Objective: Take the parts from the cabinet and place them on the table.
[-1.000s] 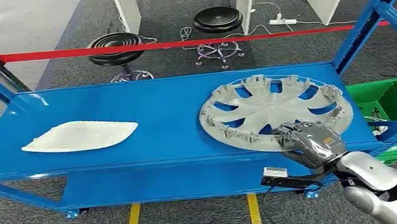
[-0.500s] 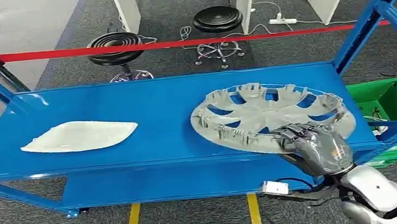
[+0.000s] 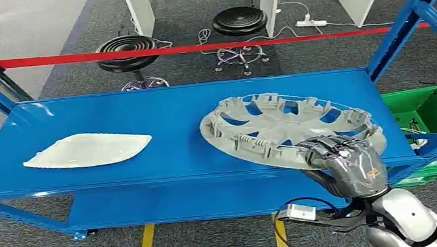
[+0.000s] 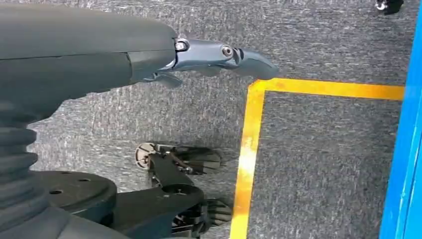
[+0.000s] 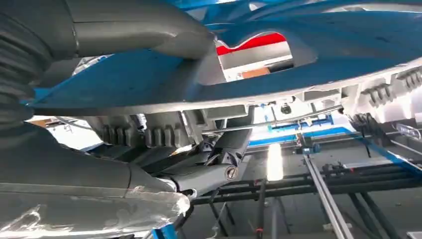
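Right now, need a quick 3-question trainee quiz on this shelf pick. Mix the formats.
1. True or false: the right hand grips the grey wheel cover at its near rim.
2. What lies on the blue shelf to the left of the wheel cover? A) white curved part B) green crate C) black stool
3. Fill in: the wheel cover sits ____ on the shelf, near edge raised.

Key: 1 true; 2 A, the white curved part; 3 tilted.

a blue metal shelf (image 3: 166,113) spans the centre of the frame; a white curved panel (image 3: 87,150) lies flat at its left, while a grey wheel cover (image 3: 284,129) sits tilted at right, near edge raised.
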### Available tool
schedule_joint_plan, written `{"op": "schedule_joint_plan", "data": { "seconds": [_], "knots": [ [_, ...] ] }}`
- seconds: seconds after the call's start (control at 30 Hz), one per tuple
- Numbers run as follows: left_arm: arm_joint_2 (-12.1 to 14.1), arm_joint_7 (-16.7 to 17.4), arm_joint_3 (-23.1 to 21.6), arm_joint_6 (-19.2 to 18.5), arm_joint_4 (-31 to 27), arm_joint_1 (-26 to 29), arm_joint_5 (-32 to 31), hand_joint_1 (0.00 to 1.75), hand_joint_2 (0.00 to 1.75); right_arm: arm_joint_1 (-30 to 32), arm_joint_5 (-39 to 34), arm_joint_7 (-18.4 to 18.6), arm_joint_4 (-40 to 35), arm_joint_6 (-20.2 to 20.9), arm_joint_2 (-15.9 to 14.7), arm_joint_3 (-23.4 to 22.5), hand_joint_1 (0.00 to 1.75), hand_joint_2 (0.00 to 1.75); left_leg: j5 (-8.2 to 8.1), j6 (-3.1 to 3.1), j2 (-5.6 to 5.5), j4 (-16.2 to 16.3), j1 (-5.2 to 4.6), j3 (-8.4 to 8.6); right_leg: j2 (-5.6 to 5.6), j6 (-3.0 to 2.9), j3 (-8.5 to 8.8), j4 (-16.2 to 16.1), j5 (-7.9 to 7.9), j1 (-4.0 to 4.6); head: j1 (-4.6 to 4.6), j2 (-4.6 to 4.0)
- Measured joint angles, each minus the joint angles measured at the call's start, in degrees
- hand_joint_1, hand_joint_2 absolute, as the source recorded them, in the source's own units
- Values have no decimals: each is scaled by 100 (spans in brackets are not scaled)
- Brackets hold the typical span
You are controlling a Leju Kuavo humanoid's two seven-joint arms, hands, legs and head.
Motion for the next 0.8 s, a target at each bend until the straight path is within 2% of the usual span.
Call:
{"op": "schedule_joint_plan", "data": {
  "seconds": [0.3, 0.6, 0.8],
  "knots": [
    [2, -9, 26, 2, 0, -25, 0, 0, 175, -38, -35, -48, 2, -41, 72, -9, 175, 175, 0, 0, 0, 0, 0, 0, 0, 0, 0, 0, 0, 0, 0, 0],
    [4, -11, 63, 39, 0, -45, -59, 0, 175, -63, -74, -179, -15, -478, 234, -26, 175, 175, 1, 0, 0, 0, 0, 0, 0, 0, -1, 0, 0, 0, 0, 0],
    [7, -22, 72, 55, 0, -50, -66, 0, 175, -64, -61, -201, -57, -605, 308, -42, 175, 175, 1, 0, 0, 0, 0, 0, 0, 0, 0, 0, 0, 0, -2, 0]
  ]
}}
